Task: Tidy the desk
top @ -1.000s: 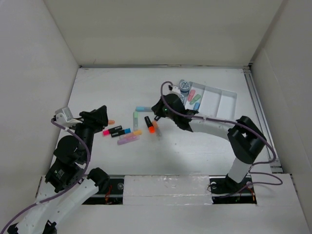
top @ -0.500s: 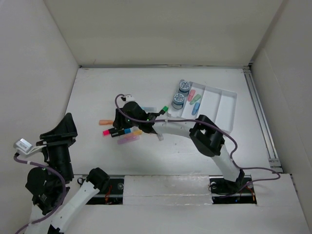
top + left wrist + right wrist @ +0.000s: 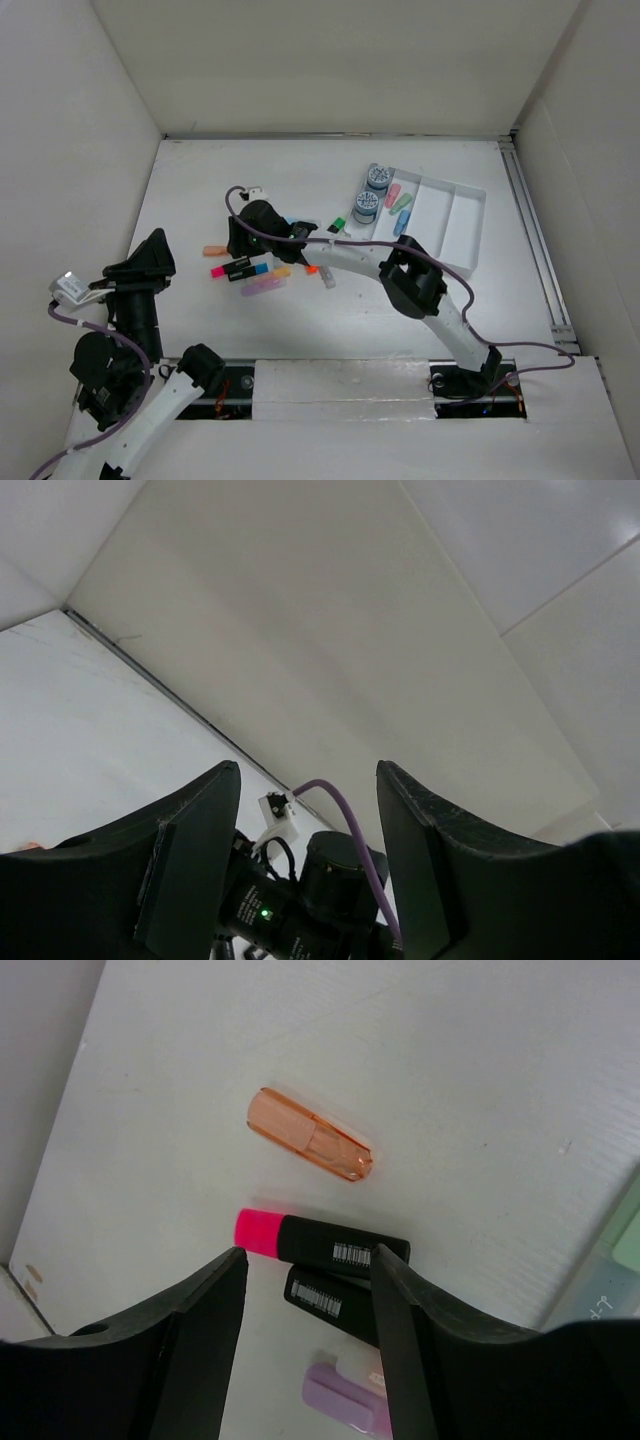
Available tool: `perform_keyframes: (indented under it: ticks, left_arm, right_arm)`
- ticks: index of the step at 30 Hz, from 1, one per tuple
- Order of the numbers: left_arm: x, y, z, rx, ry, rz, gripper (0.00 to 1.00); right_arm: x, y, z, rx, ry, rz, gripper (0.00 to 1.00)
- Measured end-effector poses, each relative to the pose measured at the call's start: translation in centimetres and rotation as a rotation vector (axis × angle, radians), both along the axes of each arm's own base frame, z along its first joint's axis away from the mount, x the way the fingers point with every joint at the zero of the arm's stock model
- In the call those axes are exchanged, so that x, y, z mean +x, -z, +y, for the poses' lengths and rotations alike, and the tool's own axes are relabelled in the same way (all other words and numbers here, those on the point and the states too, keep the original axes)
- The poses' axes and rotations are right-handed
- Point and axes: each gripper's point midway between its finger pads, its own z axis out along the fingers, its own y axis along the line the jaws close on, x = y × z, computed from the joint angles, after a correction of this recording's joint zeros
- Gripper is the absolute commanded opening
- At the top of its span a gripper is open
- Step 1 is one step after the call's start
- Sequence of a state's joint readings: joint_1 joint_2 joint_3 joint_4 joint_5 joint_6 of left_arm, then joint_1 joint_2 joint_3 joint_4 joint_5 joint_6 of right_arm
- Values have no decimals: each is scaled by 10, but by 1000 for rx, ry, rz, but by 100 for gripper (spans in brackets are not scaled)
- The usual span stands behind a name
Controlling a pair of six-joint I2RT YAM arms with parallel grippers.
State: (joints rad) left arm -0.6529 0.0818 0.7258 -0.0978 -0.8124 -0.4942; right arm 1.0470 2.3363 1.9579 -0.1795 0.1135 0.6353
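Note:
On the desk [image 3: 200, 180], several highlighters lie in a loose cluster left of centre. My right gripper [image 3: 240, 248] hovers open over them. In the right wrist view a pink-capped black marker [image 3: 320, 1243] and a second black marker [image 3: 330, 1300] lie below the open right gripper [image 3: 308, 1255], which touches neither. An orange highlighter [image 3: 310, 1147] lies beyond them and a purple highlighter [image 3: 345, 1400] nearer. My left gripper [image 3: 150, 262] is raised at the left, open and empty; in its own view the left gripper [image 3: 305, 770] frames the right arm's wrist [image 3: 300, 900].
A white compartmented tray [image 3: 455, 215] at the back right holds two tape rolls [image 3: 377, 177] and pastel highlighters. A green piece [image 3: 338, 224], an orange marker [image 3: 310, 268] and a white piece [image 3: 328, 278] lie under the outstretched right arm. White walls bound the desk.
The right arm swung left from near the tray to above the marker cluster and its jaws opened. The left arm pulled back from the orange highlighter toward the near left.

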Motion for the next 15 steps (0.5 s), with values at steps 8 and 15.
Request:
perform_keyframes:
  ticks: [8, 15]
  left_arm:
    - [3, 0, -12, 30, 49, -15, 54]
    - [4, -2, -22, 57, 95, -33, 54]
  right_arm:
    - [-21, 45, -38, -124, 21, 14, 15]
    - [-38, 23, -95, -150, 114, -24, 12]
